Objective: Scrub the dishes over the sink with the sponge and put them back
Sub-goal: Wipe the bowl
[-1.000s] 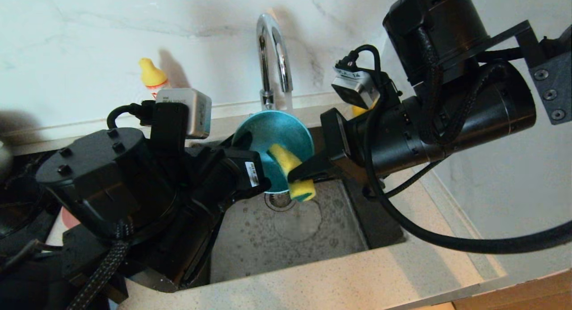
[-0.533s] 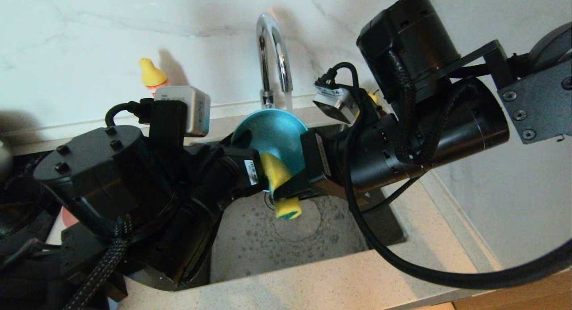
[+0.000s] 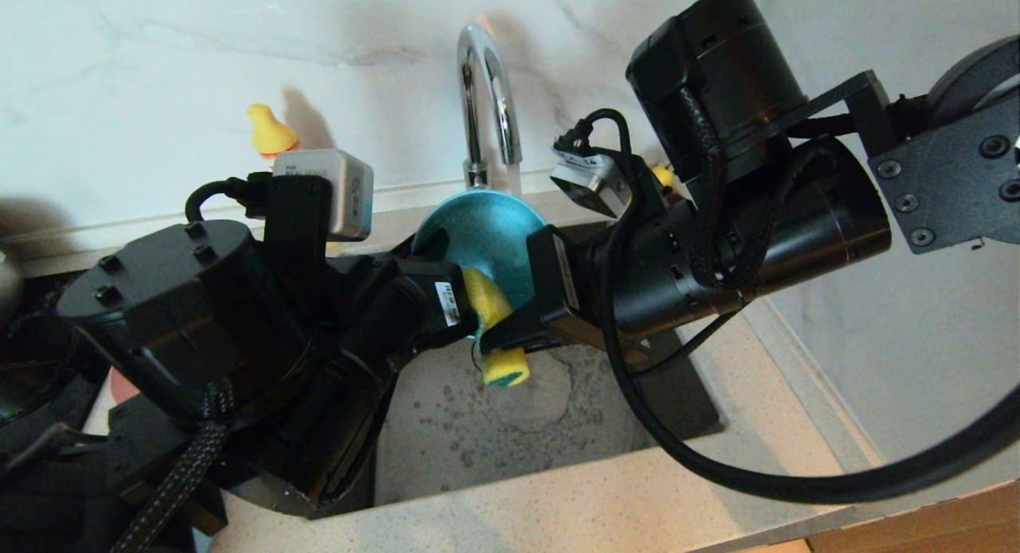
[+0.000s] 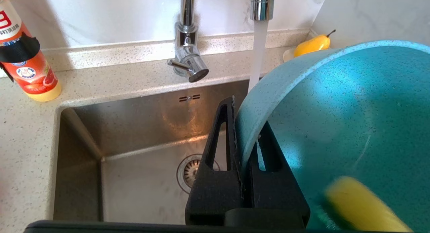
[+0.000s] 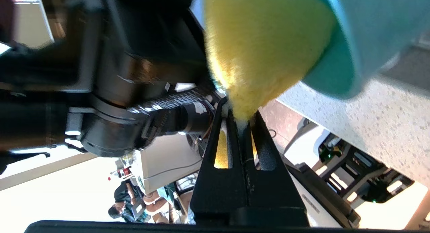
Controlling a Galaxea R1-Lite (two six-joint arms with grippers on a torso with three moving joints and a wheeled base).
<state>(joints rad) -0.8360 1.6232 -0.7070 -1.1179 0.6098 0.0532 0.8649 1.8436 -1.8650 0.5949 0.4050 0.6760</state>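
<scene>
My left gripper is shut on the rim of the teal bowl, holding it tilted on edge above the sink. The bowl's opening faces my right arm. My right gripper is shut on the middle of the yellow sponge. The sponge lies against the inside of the bowl, near its lower rim, and its lower end hangs out below the rim. Water runs from the chrome tap down behind the bowl's rim. The plates are out of view.
A red-orange bottle with a yellow cap stands on the speckled counter left of the tap's base. A yellow pear lies at the sink's back right corner. Both arms crowd the space over the basin.
My right gripper has carried the sponge leftward and down across the inside of the bowl, closer to my left gripper. The bowl and left arm have stayed in place.
</scene>
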